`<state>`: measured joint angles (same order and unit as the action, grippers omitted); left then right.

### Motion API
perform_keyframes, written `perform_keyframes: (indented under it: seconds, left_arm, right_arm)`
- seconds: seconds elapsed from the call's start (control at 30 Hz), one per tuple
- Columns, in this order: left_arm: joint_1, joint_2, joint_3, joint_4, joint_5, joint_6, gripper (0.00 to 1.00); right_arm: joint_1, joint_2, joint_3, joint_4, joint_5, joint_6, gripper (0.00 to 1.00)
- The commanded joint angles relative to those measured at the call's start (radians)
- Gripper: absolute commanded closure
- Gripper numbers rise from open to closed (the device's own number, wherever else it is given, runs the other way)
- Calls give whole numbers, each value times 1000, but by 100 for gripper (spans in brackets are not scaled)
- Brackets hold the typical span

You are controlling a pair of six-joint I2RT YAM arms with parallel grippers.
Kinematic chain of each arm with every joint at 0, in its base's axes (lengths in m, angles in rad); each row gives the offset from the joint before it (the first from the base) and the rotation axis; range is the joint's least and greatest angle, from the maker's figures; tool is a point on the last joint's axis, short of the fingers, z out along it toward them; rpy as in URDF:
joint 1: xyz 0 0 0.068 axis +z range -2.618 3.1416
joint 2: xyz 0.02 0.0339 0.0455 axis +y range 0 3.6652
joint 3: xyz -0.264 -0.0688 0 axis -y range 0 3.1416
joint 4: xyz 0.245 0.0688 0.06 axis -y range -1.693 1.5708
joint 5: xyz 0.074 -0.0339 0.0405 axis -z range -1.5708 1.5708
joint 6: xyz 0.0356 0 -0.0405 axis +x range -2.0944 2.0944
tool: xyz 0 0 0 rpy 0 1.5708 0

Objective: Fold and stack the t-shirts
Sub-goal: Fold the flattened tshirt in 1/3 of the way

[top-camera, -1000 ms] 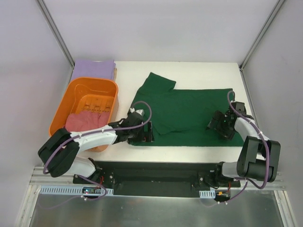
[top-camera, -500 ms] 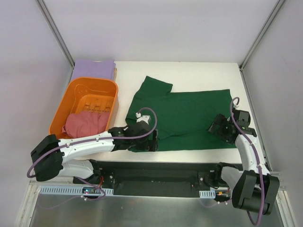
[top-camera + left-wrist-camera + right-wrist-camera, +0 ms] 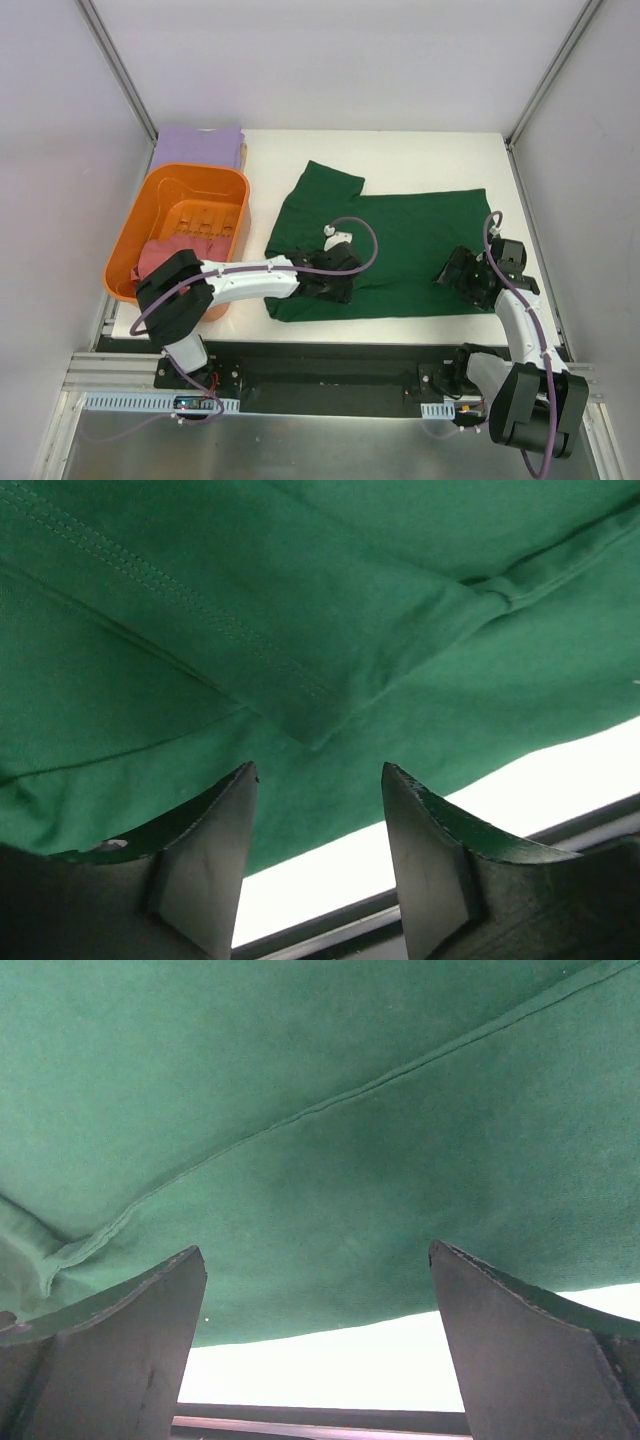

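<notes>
The dark green t-shirt lies spread on the white table, one sleeve folded onto its body at the near left. My left gripper hovers half open over its near left part, empty; its wrist view shows the folded sleeve hem and the shirt's near edge. My right gripper is open and empty over the shirt's near right corner. The pinkish-red t-shirt lies crumpled in the orange basket. The lavender t-shirt lies folded at the far left.
The orange plastic basket stands at the left, beside the green shirt. The table's near edge runs just below both grippers. A bare white strip of table lies beyond the shirt.
The left gripper has moved right along the shirt's near edge, and the shirt's left side shifted nearer. The right gripper barely moved.
</notes>
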<state>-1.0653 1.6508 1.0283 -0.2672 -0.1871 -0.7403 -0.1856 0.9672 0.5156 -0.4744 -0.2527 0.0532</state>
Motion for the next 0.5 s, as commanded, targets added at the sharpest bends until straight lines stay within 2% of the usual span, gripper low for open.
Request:
perform_keyframes:
  seconds: [0.0, 0.3, 0.4, 0.47]
  left_arm:
    - [21, 44, 56, -7, -26, 4, 50]
    - [41, 116, 93, -6, -9, 7, 64]
    - [45, 133, 107, -6, -8, 10, 74]
    - [45, 133, 110, -7, -9, 6, 85]
  right_arm:
    - [0, -2, 1, 19, -22, 11, 4]
    - [0, -9, -5, 17, -16, 13, 4]
    - [0, -7, 0, 16, -13, 13, 4]
    - [0, -13, 0, 13, -10, 13, 4]
